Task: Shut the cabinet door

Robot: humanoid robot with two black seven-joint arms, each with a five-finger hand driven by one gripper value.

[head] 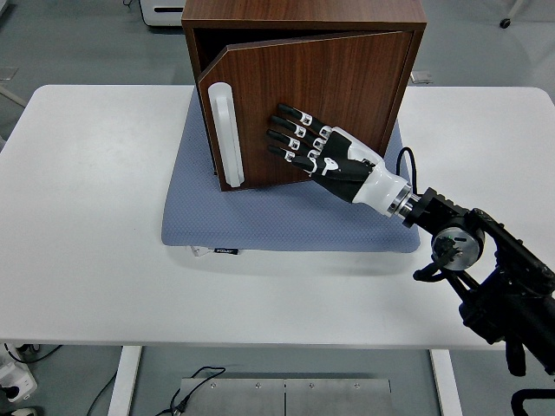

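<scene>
A dark wooden cabinet (303,13) stands on a blue-grey mat (260,221) at the table's back centre. Its door (329,95), hinged on the right, is slightly ajar, with a narrow dark gap at its top left. A white handle (222,132) runs down the door's left edge. My right hand (305,146) lies flat against the door's face just right of the handle, fingers spread and holding nothing. The right arm (468,251) reaches in from the lower right. My left arm is out of view.
The white table (87,217) spreads wide on both sides of the mat. A small label (224,251) pokes out under the mat's front edge. Grey floor and a white object show beyond the table's far edge.
</scene>
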